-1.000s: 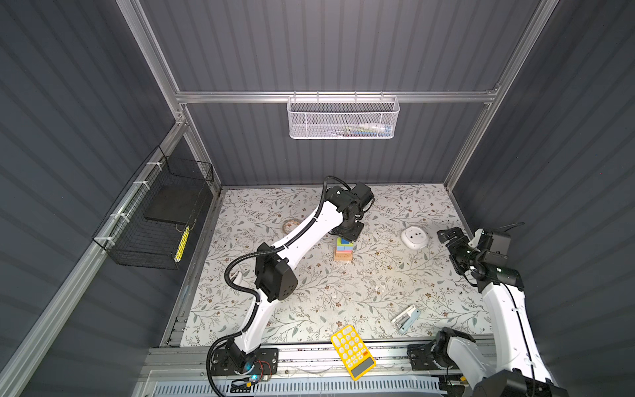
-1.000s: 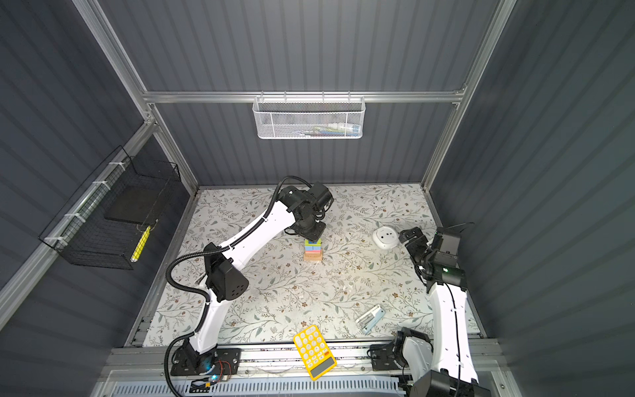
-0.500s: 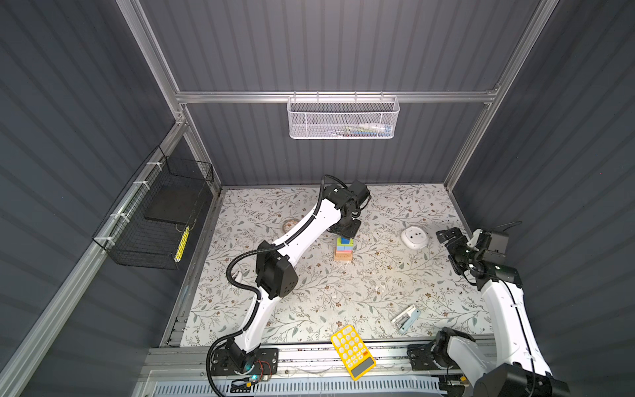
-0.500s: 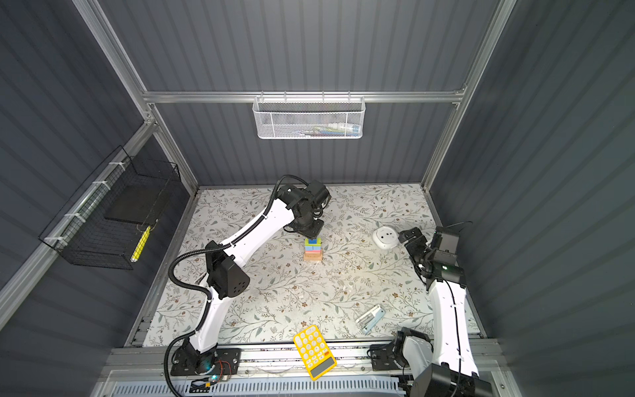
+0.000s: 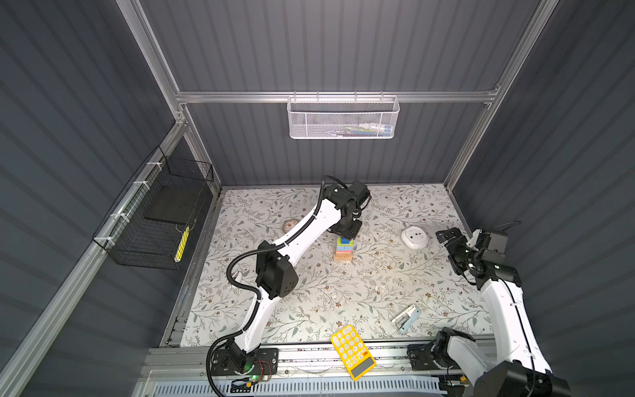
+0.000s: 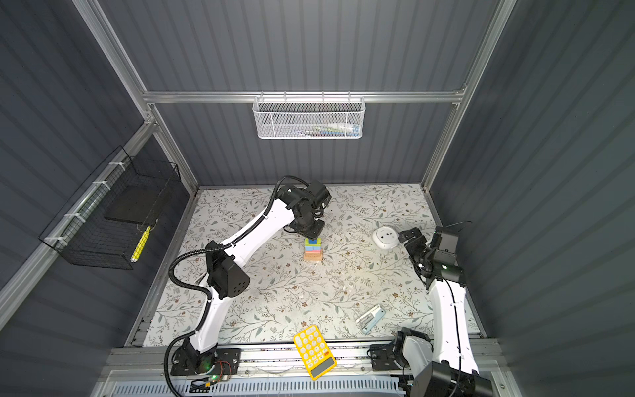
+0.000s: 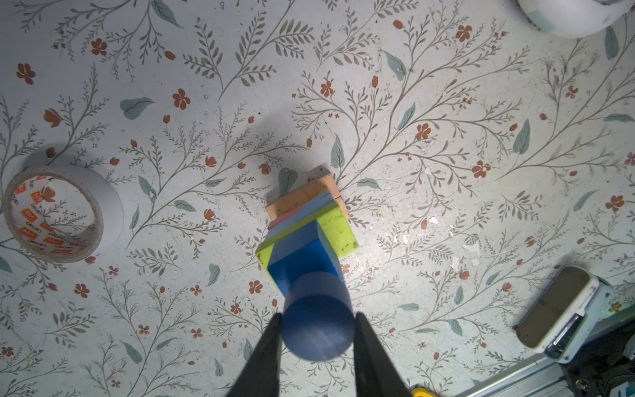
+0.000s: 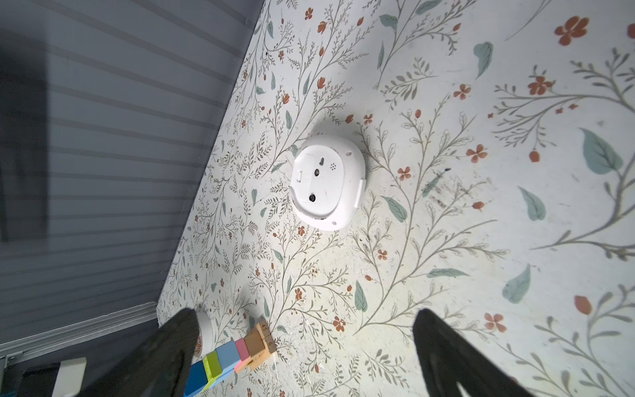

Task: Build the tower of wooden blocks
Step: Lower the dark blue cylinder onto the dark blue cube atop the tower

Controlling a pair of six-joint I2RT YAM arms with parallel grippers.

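On the floral mat (image 5: 378, 285), left gripper (image 7: 316, 319) clamps the dark-blue cylinder (image 7: 318, 331), hiding top of tower (image 5: 343, 253); right gripper (image 8: 304, 316) gapes.

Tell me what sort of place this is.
Most likely a lab robot test cell, not a home: a left arm and right arm bolted to a front rail, dark panelled walls on an aluminium frame, and a floral tabletop strewn with props such as a yellow calculator.
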